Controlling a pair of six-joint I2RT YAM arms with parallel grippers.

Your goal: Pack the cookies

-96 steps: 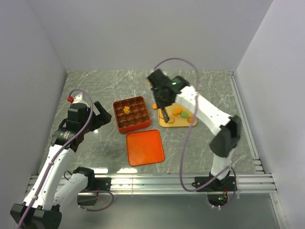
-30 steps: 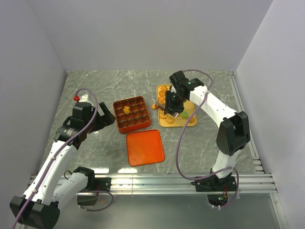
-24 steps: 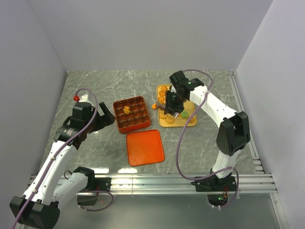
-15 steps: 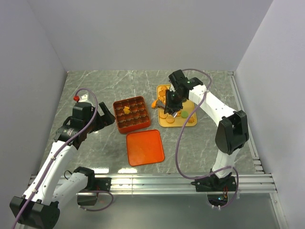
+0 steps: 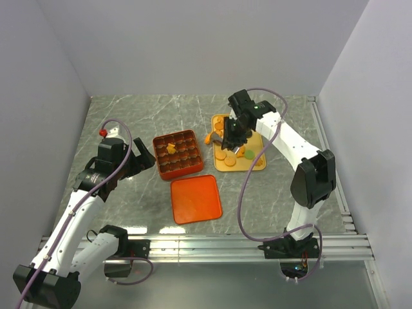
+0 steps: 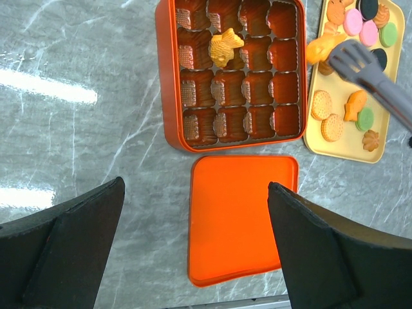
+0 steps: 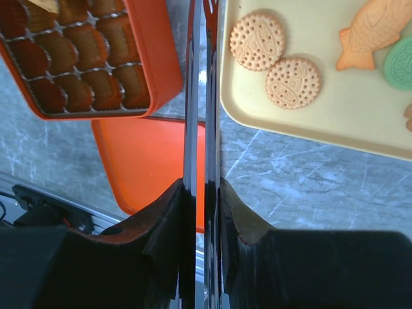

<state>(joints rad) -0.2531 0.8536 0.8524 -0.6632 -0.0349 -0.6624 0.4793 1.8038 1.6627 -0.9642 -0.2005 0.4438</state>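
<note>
The table point(image 5: 154, 109) has a grey-green marble top with pale veins. Plain pale grey walls stand around it: the far wall point(image 5: 206, 45), the left wall point(image 5: 32, 96) and the right wall point(image 5: 380, 96). A metal rail point(image 5: 212, 244) runs along the near edge, and a second rail point(image 5: 329, 154) runs along the right side. Bright patches of light point(image 6: 45, 87) shine on the marble.

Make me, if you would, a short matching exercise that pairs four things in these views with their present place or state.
Things:
1. gridded box
2. flat lid
3. yellow tray
4. left gripper

States:
A. wide open, holding nothing
B. carries many loose cookies
C. has one fish-shaped cookie in a compartment, the other compartments empty
D. lies flat on the table beside the box, nothing on it

Pairs: 1-C, 2-D, 3-B, 4-A
</note>
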